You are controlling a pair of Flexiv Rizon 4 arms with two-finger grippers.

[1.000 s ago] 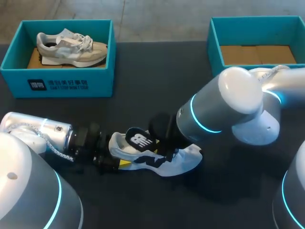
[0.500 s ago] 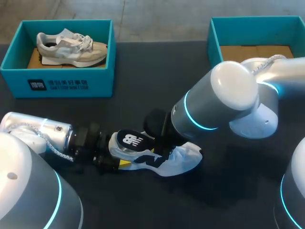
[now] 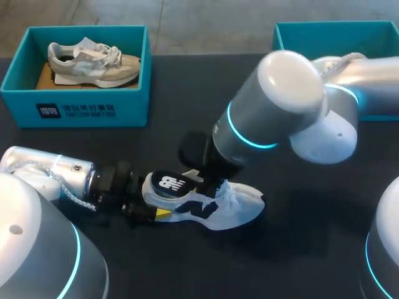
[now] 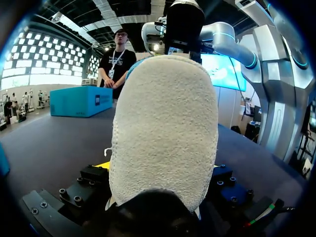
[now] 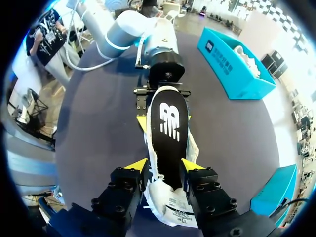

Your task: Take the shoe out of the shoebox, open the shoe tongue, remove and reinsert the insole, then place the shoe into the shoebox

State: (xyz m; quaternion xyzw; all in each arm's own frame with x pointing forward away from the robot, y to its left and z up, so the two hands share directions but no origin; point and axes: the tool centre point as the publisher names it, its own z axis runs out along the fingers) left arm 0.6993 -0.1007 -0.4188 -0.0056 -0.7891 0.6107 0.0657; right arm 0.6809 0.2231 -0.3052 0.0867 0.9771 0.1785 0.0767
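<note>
White-and-black mesh sneaker point(image 3: 218, 208) lies near the dark table's point(image 3: 187, 93) middle, its heel clamped by the left gripper point(image 3: 149, 199). The black insole point(image 3: 167, 184), tilted up a second ago, now sits flatter. Left wrist view: the heel fills the grip. Right wrist view: the right gripper point(image 5: 164, 167) straddles the midfoot; whether it clasps cannot be told.

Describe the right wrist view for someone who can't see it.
A white shoe lies on a dark table with its black insole showing. The left gripper clamps its heel; the right gripper is over its middle. A teal box stands beyond.
</note>
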